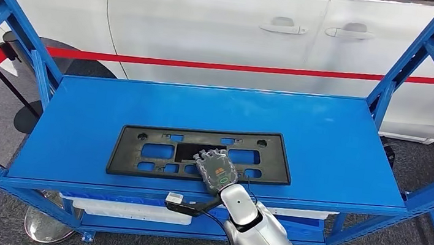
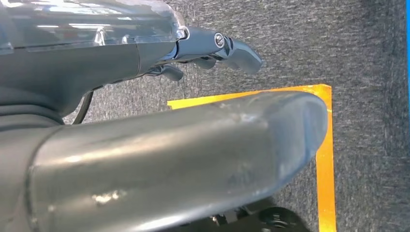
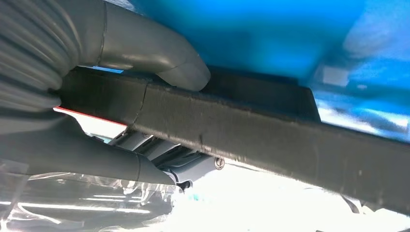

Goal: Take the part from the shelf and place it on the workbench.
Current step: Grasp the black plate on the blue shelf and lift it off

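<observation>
The part is a flat black plastic frame (image 1: 128,149) with several cut-outs, held just above the blue shelf board (image 1: 335,148) near its front edge. My right hand (image 1: 216,170) grips the frame's front rim at the middle. In the right wrist view the grey thumb (image 3: 164,58) presses one face of the black rim (image 3: 270,140) and the darker fingers (image 3: 159,150) lie against the other face. My left hand (image 2: 169,145) hangs over the carpeted floor with its fingers stretched out and nothing in it.
Blue uprights (image 1: 420,53) stand at both ends of the shelf. A white car (image 1: 213,23) and a red barrier band (image 1: 208,66) are behind it. A white bin (image 1: 124,209) sits on the lower level. Yellow tape (image 2: 326,159) marks the grey floor.
</observation>
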Robot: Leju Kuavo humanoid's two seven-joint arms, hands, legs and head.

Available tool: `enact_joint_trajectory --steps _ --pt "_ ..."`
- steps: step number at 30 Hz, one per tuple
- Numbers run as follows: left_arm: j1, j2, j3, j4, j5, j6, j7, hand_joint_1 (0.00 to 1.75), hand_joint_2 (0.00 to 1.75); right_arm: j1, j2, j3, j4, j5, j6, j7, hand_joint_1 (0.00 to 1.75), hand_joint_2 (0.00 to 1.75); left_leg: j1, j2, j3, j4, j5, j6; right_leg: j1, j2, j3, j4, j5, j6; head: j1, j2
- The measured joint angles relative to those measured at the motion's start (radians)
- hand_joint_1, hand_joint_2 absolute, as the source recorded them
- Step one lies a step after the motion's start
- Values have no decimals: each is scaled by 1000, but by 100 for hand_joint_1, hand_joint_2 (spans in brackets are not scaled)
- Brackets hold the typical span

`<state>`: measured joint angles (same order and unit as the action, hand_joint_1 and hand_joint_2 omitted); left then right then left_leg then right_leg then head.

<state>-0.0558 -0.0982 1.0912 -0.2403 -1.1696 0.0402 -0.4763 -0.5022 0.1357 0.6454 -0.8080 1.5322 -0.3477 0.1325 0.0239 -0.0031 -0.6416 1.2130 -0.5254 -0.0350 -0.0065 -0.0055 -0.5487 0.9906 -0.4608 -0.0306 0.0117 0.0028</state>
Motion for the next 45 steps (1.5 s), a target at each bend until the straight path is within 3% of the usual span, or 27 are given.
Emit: enact_joint_trajectory --steps 1,3,6,8,11,12,13,14,15,17,18,19,22,23,25,27,28,29,30,32,34,37,39,42,43,44,45 --pt "0 0 4 0 0 1 -1 0 0 6 1 -6 -9 -15 -9 -13 175 175 1 0 32 -67 32 1 0 1 0 5 -3 3 0 0" --pt "-1 -1 11 0 2 2 -4 0 0 29 4 -21 -58 -93 -37 -68 175 175 1 0 80 -170 61 7 5 4 -6 18 -10 13 -1 0" --pt "1 -7 28 0 8 7 -11 0 0 98 12 -39 -230 -320 -97 -206 175 175 0 0 87 -190 57 25 10 10 -12 22 -11 28 0 0" --pt "2 -13 42 0 11 10 -18 0 0 147 17 -41 -390 -460 -108 -259 175 175 3 2 89 -197 62 39 8 11 -20 43 -29 37 2 0" --pt "1 -18 59 0 15 17 -28 0 0 208 17 -40 -584 -637 -116 -313 175 175 1 1 84 -201 66 55 1 10 -99 208 -120 48 8 0" --pt "2 -19 65 0 16 18 -30 0 0 227 13 -40 -637 -715 -128 -345 175 175 0 -1 82 -201 67 56 0 10 -131 269 -143 50 8 0" --pt "3 -21 70 0 17 19 -31 0 0 245 6 -40 -688 -792 -138 -375 175 175 -1 -2 80 -200 66 57 -1 10 -151 304 -147 51 8 0" --pt "5 -23 76 0 18 20 -32 0 0 259 -2 -41 -743 -865 -144 -401 175 175 -2 -3 80 -199 65 57 -1 10 -153 301 -132 50 8 0" --pt "6 -25 82 0 18 21 -33 0 0 271 -11 -43 -803 -931 -145 -421 175 175 -3 -3 81 -198 64 56 0 9 -137 260 -99 48 8 0" --pt "5 -31 91 0 18 22 -35 0 0 287 -29 -49 -911 -1022 -136 -446 175 175 -6 -3 84 -197 59 52 3 9 -73 122 -28 37 8 0" --pt "4 -34 95 0 18 23 -35 0 0 293 -37 -54 -955 -1051 -131 -456 175 175 -8 -3 85 -196 57 48 6 9 -48 67 -10 32 8 0" --pt "3 -36 99 0 18 23 -37 0 0 301 -44 -59 -989 -1074 -128 -466 175 175 -9 -3 84 -196 56 44 9 10 -35 37 -4 27 8 0" --pt "1 -39 110 0 17 24 -46 0 0 334 -62 -80 -1071 -1155 -125 -506 175 175 -10 -3 84 -198 52 28 8 11 -32 21 -6 18 8 0" --pt "1 -39 112 0 15 26 -49 0 0 347 -66 -89 -1095 -1189 -120 -518 175 175 -10 -2 81 -187 42 24 4 9 -29 17 -5 13 7 0" --pt "1 -40 116 0 10 33 -51 0 0 375 -74 -111 -1134 -1257 -106 -537 175 175 -9 -2 46 -105 -9 18 0 5 -23 11 -5 4 3 0" --pt "2 -41 118 0 7 40 -50 0 0 405 -80 -132 -1157 -1304 -95 -550 175 175 -9 -1 -15 26 -68 13 2 3 -21 11 -8 -2 1 0" --pt "3 -41 119 0 7 40 -50 0 0 417 -84 -139 -1164 -1316 -92 -555 175 175 -9 -1 -37 70 -78 11 3 3 -20 12 -9 -3 1 0" --pt "4 -42 120 0 7 41 -49 0 0 427 -86 -145 -1169 -1323 -90 -559 175 175 -9 -1 -44 81 -69 11 3 5 -20 14 -11 -4 1 0" --pt "4 -42 122 0 6 41 -49 0 0 434 -89 -148 -1174 -1326 -89 -561 175 175 -9 -1 -33 53 -41 12 4 7 -18 16 -13 -3 1 0" --pt "2 -42 125 0 6 42 -49 0 0 445 -92 -154 -1185 -1329 -87 -564 175 175 -10 -1 25 -74 30 20 5 10 -13 21 -20 1 1 0" --pt "-1 -42 129 0 11 42 -48 0 0 452 -94 -161 -1194 -1346 -84 -560 175 175 -15 -2 68 -170 60 30 7 10 -14 28 -25 8 1 0" --pt "-3 -44 141 0 29 40 -39 0 0 485 -93 -182 -1199 -1424 -70 -545 175 175 -16 -3 75 -192 59 42 8 8 -17 28 -27 23 0 0" --pt "-2 -48 154 0 41 40 -32 0 0 535 -91 -204 -1197 -1480 -34 -558 175 175 -10 -4 80 -203 65 53 7 7 -27 60 -54 33 3 0" --pt "-2 -53 173 0 55 40 -29 0 0 630 -82 -242 -1186 -1517 68 -627 175 175 -7 -3 81 -207 71 62 -1 7 -103 226 -147 46 5 0" --pt "-2 -55 179 0 58 40 -29 0 0 664 -78 -254 -1180 -1516 104 -660 175 175 -7 -3 81 -206 71 62 -4 7 -126 274 -164 50 5 0" --pt "-1 -58 185 -1 62 40 -28 0 0 698 -74 -264 -1173 -1511 135 -693 175 175 -7 -3 80 -205 71 61 -8 7 -134 291 -161 53 5 0" --pt "-1 -62 192 -1 66 40 -26 0 0 728 -69 -273 -1165 -1504 163 -724 175 175 -6 -4 80 -204 70 60 -13 6 -125 271 -140 55 5 0"
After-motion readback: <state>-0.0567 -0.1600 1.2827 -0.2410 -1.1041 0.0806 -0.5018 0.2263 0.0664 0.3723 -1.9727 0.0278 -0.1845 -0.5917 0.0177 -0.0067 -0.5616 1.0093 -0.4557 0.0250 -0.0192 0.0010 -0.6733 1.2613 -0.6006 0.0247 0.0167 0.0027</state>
